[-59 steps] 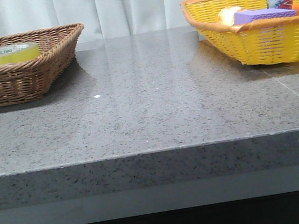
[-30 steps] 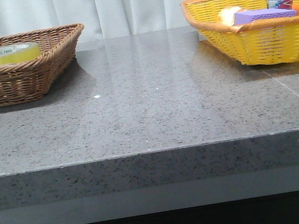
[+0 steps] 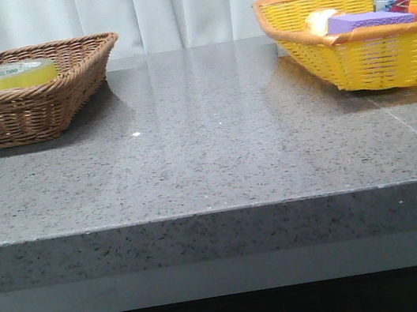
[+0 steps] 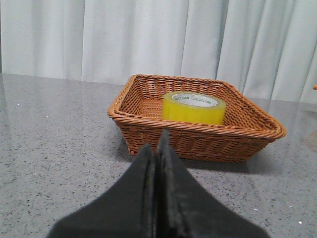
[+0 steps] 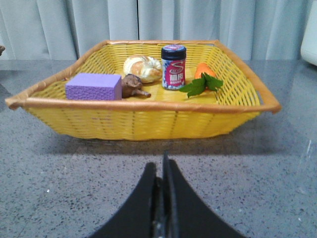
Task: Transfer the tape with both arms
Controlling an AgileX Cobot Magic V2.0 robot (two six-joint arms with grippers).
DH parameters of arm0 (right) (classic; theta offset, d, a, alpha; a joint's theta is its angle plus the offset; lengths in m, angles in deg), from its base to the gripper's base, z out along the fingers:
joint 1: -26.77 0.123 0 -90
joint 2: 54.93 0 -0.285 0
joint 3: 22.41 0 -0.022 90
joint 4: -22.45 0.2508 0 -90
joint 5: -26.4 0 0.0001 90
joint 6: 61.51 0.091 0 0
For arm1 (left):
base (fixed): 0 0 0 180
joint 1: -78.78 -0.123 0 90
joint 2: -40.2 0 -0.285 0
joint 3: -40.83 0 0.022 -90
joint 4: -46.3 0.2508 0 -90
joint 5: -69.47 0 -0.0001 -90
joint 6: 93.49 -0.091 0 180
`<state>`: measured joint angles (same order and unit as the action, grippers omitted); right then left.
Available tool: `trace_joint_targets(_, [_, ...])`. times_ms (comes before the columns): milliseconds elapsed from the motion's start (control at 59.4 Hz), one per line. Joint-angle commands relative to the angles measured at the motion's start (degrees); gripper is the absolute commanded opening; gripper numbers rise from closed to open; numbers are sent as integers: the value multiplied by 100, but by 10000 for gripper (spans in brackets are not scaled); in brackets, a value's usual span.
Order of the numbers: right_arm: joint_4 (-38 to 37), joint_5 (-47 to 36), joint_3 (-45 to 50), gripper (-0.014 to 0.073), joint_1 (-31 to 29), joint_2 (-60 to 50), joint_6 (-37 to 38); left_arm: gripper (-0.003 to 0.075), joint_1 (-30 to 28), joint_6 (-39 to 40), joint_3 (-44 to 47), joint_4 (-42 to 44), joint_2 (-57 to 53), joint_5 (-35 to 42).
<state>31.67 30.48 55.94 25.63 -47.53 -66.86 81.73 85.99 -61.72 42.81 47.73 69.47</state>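
Observation:
The yellow tape roll point(image 3: 7, 75) lies flat in the brown wicker basket point(image 3: 33, 113) at the far left of the table. It also shows in the left wrist view point(image 4: 193, 106), inside the same basket point(image 4: 198, 134). My left gripper point(image 4: 157, 141) is shut and empty, low over the table, a short way in front of that basket. My right gripper point(image 5: 159, 166) is shut and empty, in front of the yellow basket point(image 5: 143, 119). Neither arm shows in the front view.
The yellow basket point(image 3: 360, 58) at the far right holds a purple sponge block point(image 5: 94, 87), a dark-lidded jar point(image 5: 173, 67), a bread roll point(image 5: 142, 68), a small brown object point(image 5: 132, 86) and an orange item with green leaves point(image 5: 203, 79). White curtains hang behind the grey stone table point(image 3: 215, 147).

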Motion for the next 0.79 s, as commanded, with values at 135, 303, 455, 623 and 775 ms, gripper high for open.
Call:
trace_joint_targets(135, [45, -613, 2, -68, 153, -154, -6, -20, -11, 53, 41, -41, -98, 469])
trace_joint_targets(303, [45, -613, 2, -68, 172, -154, -6, -20, -11, 53, 41, -41, -98, 469])
trace_joint_targets(455, [45, -613, 2, -68, 172, -148, -6, -20, -11, 53, 41, -41, -98, 469])
trace_joint_targets(623, [45, -613, 2, -68, 172, -148, -6, -20, -11, 53, 41, -41, -98, 469])
trace_joint_targets(775, [20, -626, 2, -68, 172, -155, -6, -20, -11, 53, 41, -41, -98, 469])
